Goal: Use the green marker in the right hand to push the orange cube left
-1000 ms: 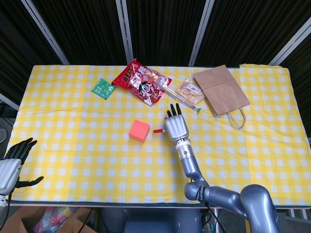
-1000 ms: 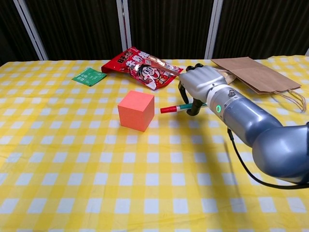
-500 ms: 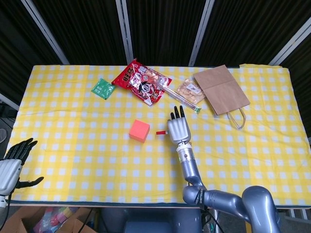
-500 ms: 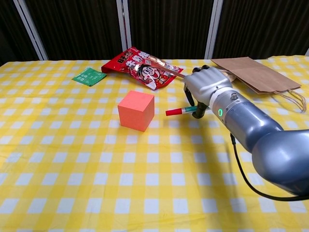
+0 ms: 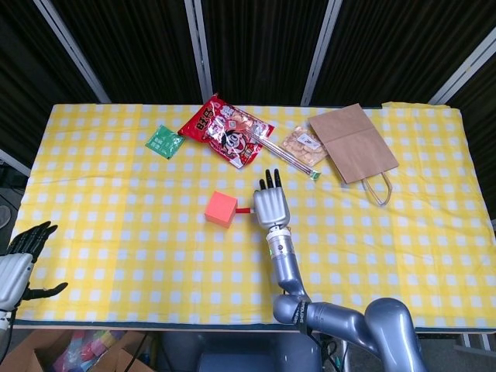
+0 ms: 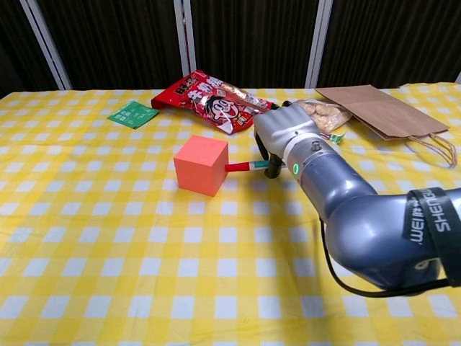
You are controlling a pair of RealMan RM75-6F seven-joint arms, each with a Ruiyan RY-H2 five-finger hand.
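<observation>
At the far left edge of the head view, about 8 o'clock from the centre of the tabletop (image 5: 116, 225), the left hand (image 5: 19, 260) hangs over the left edge of the yellow checked cloth, its dark fingers (image 5: 32, 232) spread apart and holding nothing; the chest view does not show it.

Up the cloth, at roughly 11 o'clock from the cube, a small green packet (image 5: 163, 141) lies flat. At about 12 o'clock from the cube lies a red snack bag (image 5: 225, 130) with a cartoon face, its right end near a thin pair of sticks (image 5: 283, 155).

The orange cube (image 6: 202, 165) sits near the middle of the tabletop. At its 3 o'clock side is the green marker (image 6: 248, 166), red cap pointing left, and the cap tip touches the cube's right face in both views. The marker lies roughly level, just above the cloth.

The right hand (image 6: 282, 137) is directly at 3 o'clock of the cube, fingers clamped around the marker's green barrel, knuckles up. From above, its fingers (image 5: 270, 182) point toward 12 o'clock.

Past the hand, at about 1 o'clock, a clear bag of biscuits (image 5: 301, 147) rests beside a brown paper bag (image 5: 353, 141), whose handles trail toward 5 o'clock.
</observation>
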